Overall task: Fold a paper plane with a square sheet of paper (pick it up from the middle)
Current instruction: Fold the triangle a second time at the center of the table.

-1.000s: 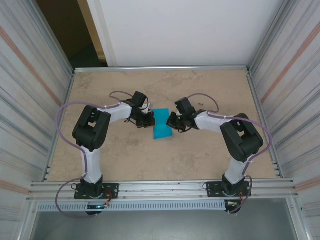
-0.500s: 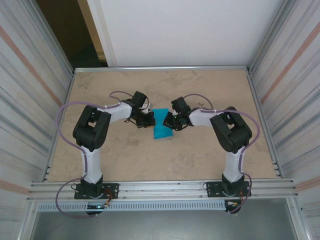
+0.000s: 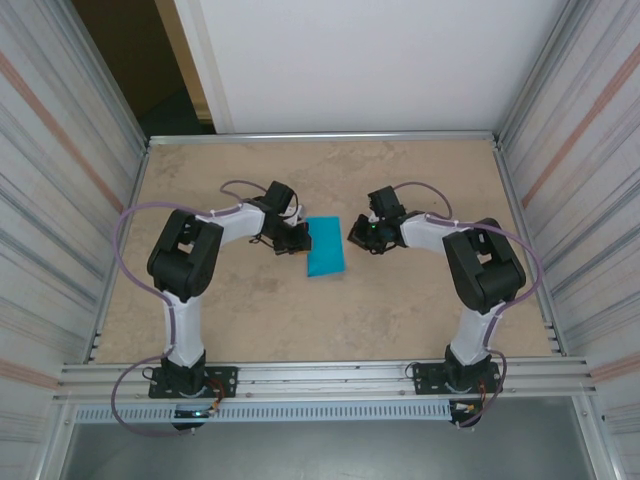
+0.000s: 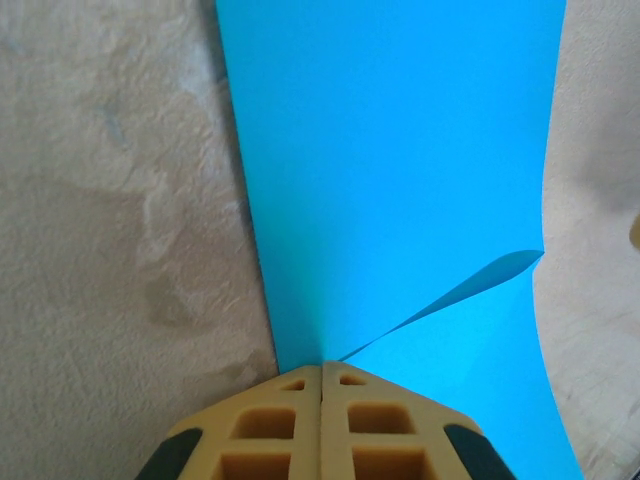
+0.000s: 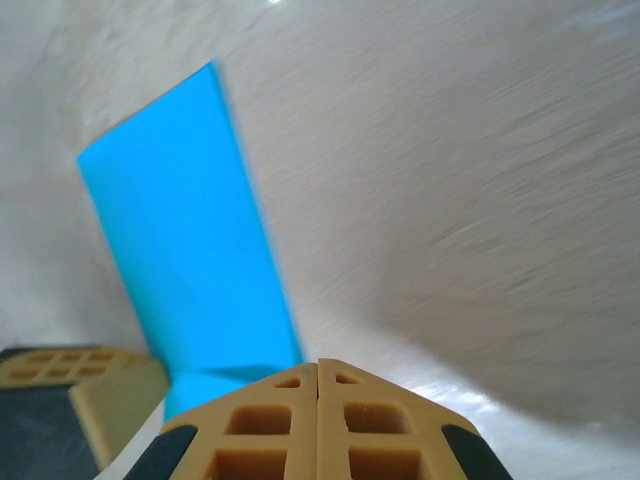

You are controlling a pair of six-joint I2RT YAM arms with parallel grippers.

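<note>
room: ribbed metal side walls, white back panel.
surface: beige mottled tabletop, aluminium rail at near edge.
paper: thin teal-blue sheet of paper, folded to a rectangle, laid mid-table btwn grippers.
left gripper: jaws closed tight, tips at paper's left edge; pinch can't be told.
right gripper: jaws closed tight, nothing held, just right of paper.

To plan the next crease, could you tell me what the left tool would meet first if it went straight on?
The folded teal-blue paper sheet, right at the shut left tool, apparently touching it.
</note>
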